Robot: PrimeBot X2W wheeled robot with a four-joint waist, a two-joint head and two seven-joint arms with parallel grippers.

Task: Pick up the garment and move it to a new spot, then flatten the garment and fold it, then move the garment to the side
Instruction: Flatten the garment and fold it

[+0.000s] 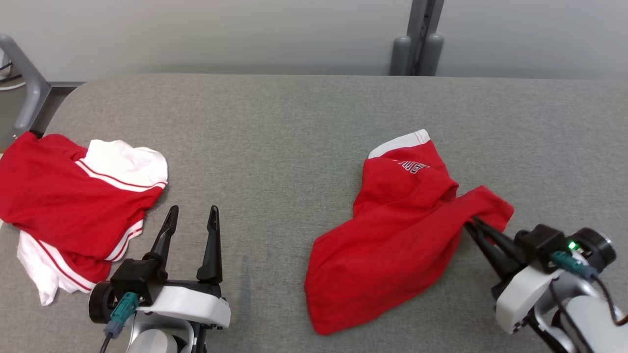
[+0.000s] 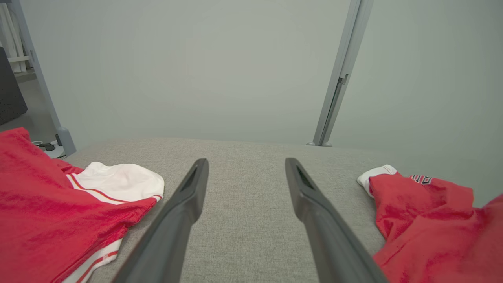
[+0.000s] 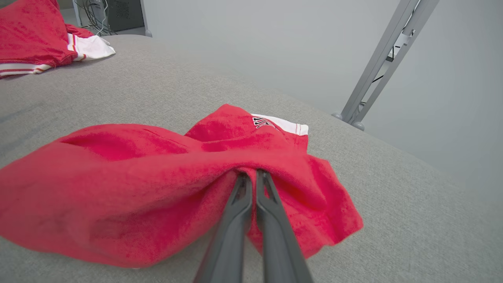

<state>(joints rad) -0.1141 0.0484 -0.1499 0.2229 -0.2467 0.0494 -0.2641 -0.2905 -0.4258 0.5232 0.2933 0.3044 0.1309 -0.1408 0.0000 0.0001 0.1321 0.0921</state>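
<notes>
Head view: high, facing forward and down across the grey worktop (image 1: 294, 113) to the wall (image 1: 245, 34). Left wrist view: low over the surface, looking along the left tool (image 2: 246, 163) toward the same wall. Right wrist view: low, tilted, close against the red garment (image 3: 118, 188). All three share that garment and the red-and-white pile (image 1: 59, 196).
</notes>
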